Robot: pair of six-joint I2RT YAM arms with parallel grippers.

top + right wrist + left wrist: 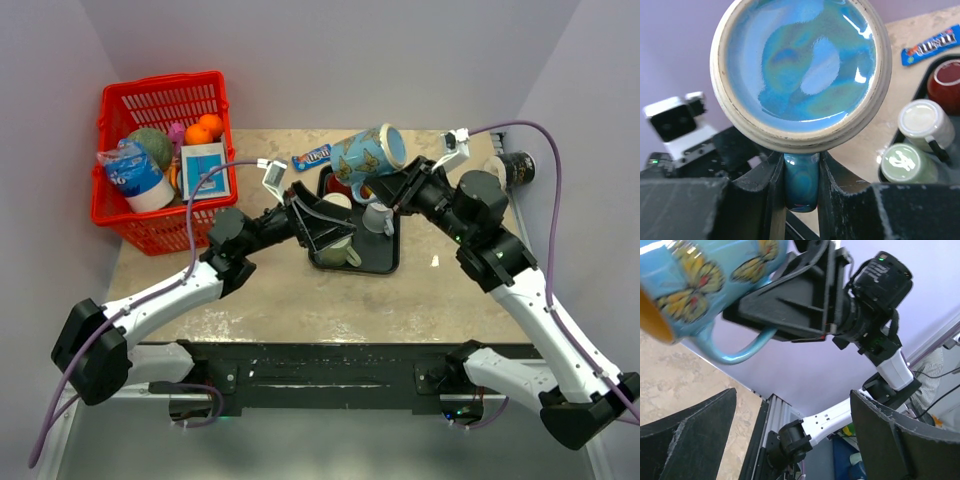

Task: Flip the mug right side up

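A blue mug with yellow butterflies (pixel 366 153) hangs in the air above the black tray (pixel 385 265), tilted on its side. My right gripper (pixel 398 186) is shut on its handle (pixel 801 182); the right wrist view looks onto the mug's blue base (pixel 801 65). The left wrist view shows the mug (pixel 705 285) from below, with its yellow inside at the left edge. My left gripper (pixel 335 228) is open and empty, high over the tray, near the mug; its two black fingers (pixel 690 440) stand wide apart.
The tray holds several upside-down mugs: a red one (pixel 945 80), a white one (pixel 920 120) and a green one (pixel 905 162). A candy bar (pixel 312 156) lies behind the tray. A red basket (pixel 160 160) of groceries stands at the back left. A dark can (pixel 518 168) stands at the back right.
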